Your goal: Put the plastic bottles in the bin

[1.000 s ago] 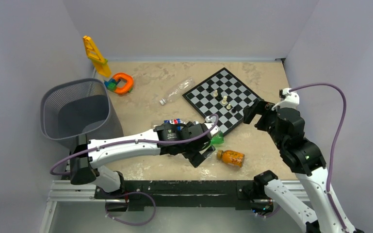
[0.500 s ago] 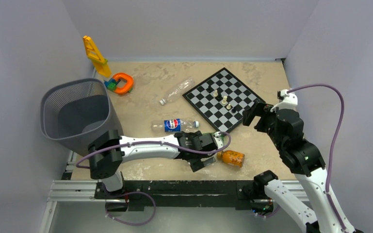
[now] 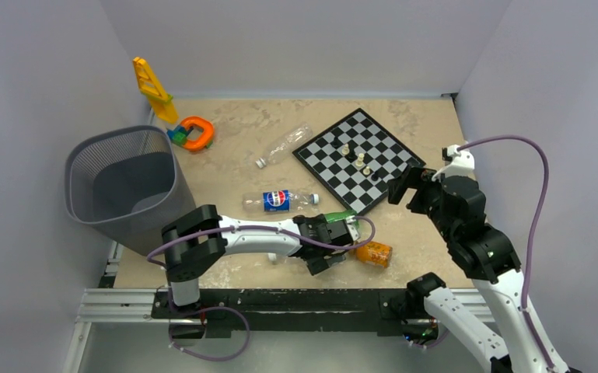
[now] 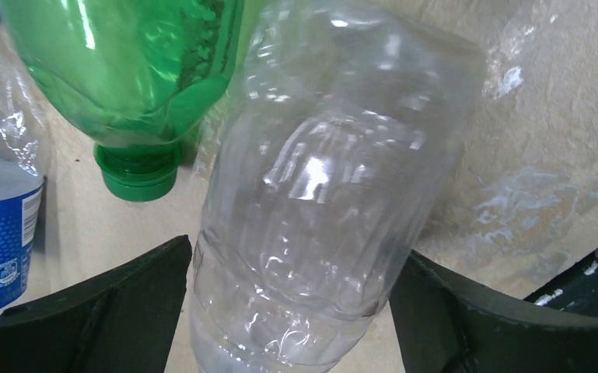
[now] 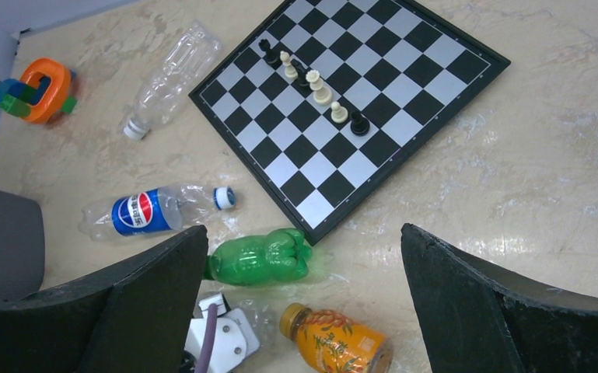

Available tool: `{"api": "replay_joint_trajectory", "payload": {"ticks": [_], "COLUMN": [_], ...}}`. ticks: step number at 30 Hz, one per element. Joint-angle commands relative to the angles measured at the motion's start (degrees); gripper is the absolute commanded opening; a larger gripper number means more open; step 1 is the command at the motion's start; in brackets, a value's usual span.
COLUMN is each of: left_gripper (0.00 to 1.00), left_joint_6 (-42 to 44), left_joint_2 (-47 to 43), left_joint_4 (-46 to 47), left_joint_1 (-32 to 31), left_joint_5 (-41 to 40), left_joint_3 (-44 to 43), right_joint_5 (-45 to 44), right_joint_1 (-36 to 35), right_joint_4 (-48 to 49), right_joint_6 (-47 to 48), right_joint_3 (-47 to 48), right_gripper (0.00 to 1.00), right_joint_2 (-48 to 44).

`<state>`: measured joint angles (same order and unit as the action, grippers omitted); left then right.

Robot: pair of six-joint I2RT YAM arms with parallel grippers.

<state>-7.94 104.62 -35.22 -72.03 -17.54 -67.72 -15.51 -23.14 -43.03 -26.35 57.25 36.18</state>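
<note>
Five plastic bottles can be counted, all of them outside the one round dark grey wire-mesh bin (image 3: 173,186), which stands at the left edge of the mottled beige table (image 5: 552,194). The first, a clear ribbed plastic bottle (image 4: 319,194), thin-walled and glossy, sits between the black fingers of the left gripper (image 4: 292,260), which are starting to close on its two sides near the table's front edge. Just beside it lies the translucent green plastic bottle (image 5: 258,256), lobed at the base and closed with a green screw cap, close to the near corner of the board. The short orange bottle (image 5: 334,342) lies near it, its printed label too small to read. The clear bottle with the blue Pepsi label (image 5: 144,211) lies on its side with a blue cap; the round red, white and blue emblem shows, but the fine print is not legible. The second clear crumpled bottle with a white cap (image 5: 173,74) lies farther back, off the board's left edge. One black-and-silver chequered chessboard (image 5: 404,70) carries about six small chess pieces (image 5: 316,85), pale and dark mixed. Two plastic toys sit at the back left: an orange ring with coloured blocks (image 3: 194,132) and a yellow triangular frame (image 3: 154,89). The right gripper (image 5: 303,233) hangs by the board's right corner, its fingers spread wide with nothing between them.
</note>
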Motion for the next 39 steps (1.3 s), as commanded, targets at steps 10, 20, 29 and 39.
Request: {"api": "replay_joint_trajectory", "payload": {"ticks": [10, 20, 29, 39], "left_gripper": [0.47, 0.36, 0.18, 0.18], "left_joint_6": [-3.37, -6.29, -6.74, 19.10], "left_joint_2": [-7.19, -25.66, -43.29, -59.84], "left_joint_4": [-4.93, -21.07, -21.76, 11.33], "left_joint_1": [0.27, 4.04, 16.61, 20.87], "left_joint_5": [-2.72, -1.55, -11.87, -44.65], "left_joint_3": [-0.61, -7.65, -21.22, -12.03], "right_joint_5": [0.61, 1.69, 3.80, 6.76], "right_joint_1": [-0.15, -0.16, -0.16, -0.16], "right_joint_4": [1.66, 2.99, 6.20, 6.75], "right_joint_6": [0.33, 0.25, -0.03, -0.64], "right_joint_3": [0.14, 0.91, 1.82, 4.48], "right_gripper": [0.98, 0.98, 0.97, 0.94], "right_joint_2": [1.66, 3.52, 3.17, 4.04]}}
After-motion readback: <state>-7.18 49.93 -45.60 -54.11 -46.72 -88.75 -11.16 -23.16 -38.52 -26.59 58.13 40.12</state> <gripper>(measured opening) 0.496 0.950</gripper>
